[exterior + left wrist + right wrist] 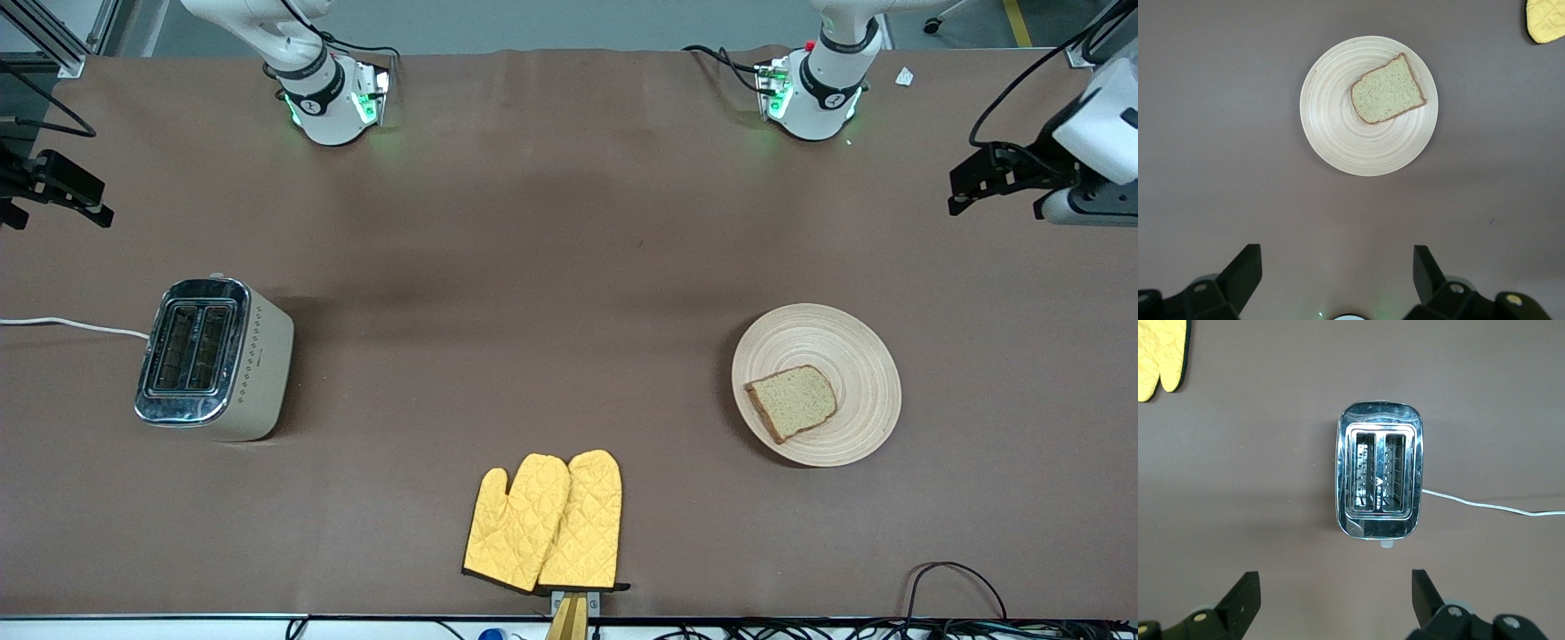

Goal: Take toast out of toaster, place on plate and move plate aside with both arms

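Observation:
The toast (792,402) lies flat on the round pale wooden plate (853,356) toward the left arm's end of the table. It sits on the part of the plate nearer the front camera. Both also show in the left wrist view, toast (1387,91) on plate (1338,127). My left gripper (1336,257) is open and empty, high above the table beside the plate; it shows at the front view's edge (965,191). My right gripper (1336,581) is open and empty, high beside the toaster; it shows at the other edge (84,203).
A chrome-topped two-slot toaster (212,358) with empty slots stands toward the right arm's end, its white cord (71,325) running off the table. It also shows in the right wrist view (1379,470). A pair of yellow oven mitts (547,523) lies at the edge nearest the front camera.

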Motion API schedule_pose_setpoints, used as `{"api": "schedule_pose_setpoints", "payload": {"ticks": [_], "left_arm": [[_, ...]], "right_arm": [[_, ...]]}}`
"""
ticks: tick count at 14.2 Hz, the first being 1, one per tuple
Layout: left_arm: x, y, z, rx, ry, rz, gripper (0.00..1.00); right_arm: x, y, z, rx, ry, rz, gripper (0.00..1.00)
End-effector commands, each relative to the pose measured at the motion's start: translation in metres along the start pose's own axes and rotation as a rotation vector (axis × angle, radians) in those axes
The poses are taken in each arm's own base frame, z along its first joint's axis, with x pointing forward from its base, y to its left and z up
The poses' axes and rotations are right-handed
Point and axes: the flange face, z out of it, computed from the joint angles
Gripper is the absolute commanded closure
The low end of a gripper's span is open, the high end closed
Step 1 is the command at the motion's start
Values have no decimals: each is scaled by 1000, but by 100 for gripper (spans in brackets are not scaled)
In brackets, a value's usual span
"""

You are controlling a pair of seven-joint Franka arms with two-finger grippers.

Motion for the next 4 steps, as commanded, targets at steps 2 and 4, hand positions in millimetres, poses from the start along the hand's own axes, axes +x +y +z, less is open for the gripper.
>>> {"api": "schedule_pose_setpoints", "payload": {"ticks": [2,4], "left_arm": [[5,-6,-5,-5,22,0,0],[7,-6,-6,-4,19,0,0]], "right_arm": [[-7,0,-4,12,12,-4,0],[-7,0,-4,12,13,-3,0]]}}
